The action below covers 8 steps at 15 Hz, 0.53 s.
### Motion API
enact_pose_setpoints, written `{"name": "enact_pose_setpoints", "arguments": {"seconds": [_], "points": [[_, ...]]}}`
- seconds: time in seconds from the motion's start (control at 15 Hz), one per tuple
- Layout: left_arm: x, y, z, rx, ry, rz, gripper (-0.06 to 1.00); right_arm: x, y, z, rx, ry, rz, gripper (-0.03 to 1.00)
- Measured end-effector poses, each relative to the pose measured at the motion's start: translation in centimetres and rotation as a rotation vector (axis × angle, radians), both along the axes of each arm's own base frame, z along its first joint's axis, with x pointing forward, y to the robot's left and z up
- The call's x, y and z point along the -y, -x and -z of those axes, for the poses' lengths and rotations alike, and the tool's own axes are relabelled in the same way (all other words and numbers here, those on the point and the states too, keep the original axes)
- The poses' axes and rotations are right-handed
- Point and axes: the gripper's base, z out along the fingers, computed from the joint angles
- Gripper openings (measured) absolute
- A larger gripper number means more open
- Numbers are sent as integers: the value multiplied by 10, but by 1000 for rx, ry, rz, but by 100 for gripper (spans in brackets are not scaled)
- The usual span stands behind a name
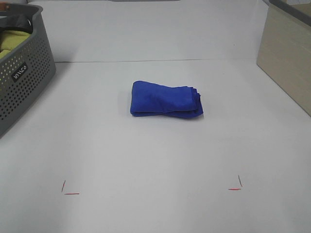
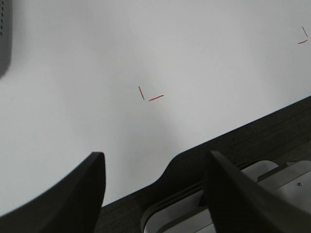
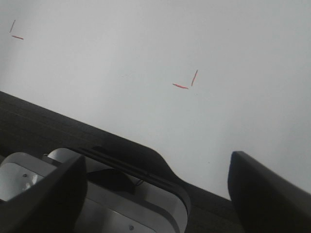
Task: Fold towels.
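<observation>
The royal-blue towel [image 1: 165, 99] lies folded into a small thick bundle in the middle of the white table, its layered edges at the right end. No tag shows. Neither gripper shows in the exterior high view. In the left wrist view my left gripper [image 2: 155, 189] is open and empty, its fingers [image 2: 73, 194] spread above the table's front edge. In the right wrist view my right gripper [image 3: 160, 194] is open and empty, also over the front edge. The towel is out of both wrist views.
A grey perforated basket [image 1: 22, 73] holding a yellow-green cloth [image 1: 12, 41] stands at the far left. A beige box [image 1: 286, 53] stands at the far right. Red corner marks [image 1: 70, 190] [image 1: 235, 184] lie near the front of the table.
</observation>
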Motion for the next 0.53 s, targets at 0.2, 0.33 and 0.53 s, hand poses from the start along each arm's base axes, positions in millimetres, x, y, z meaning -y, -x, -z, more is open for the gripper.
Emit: {"name": "enact_pose_setpoints", "arguments": {"seconds": [0.2,0.33,0.53], "points": [[-21,39,32,136,34,34,57,9,38,18,108,45,10,75],[-28,53,51,202,24,83,57,15,58,22,207,65,18,75],[-30,62,61,246,11,160,57,18,77,28,302,66,26,75]]}}
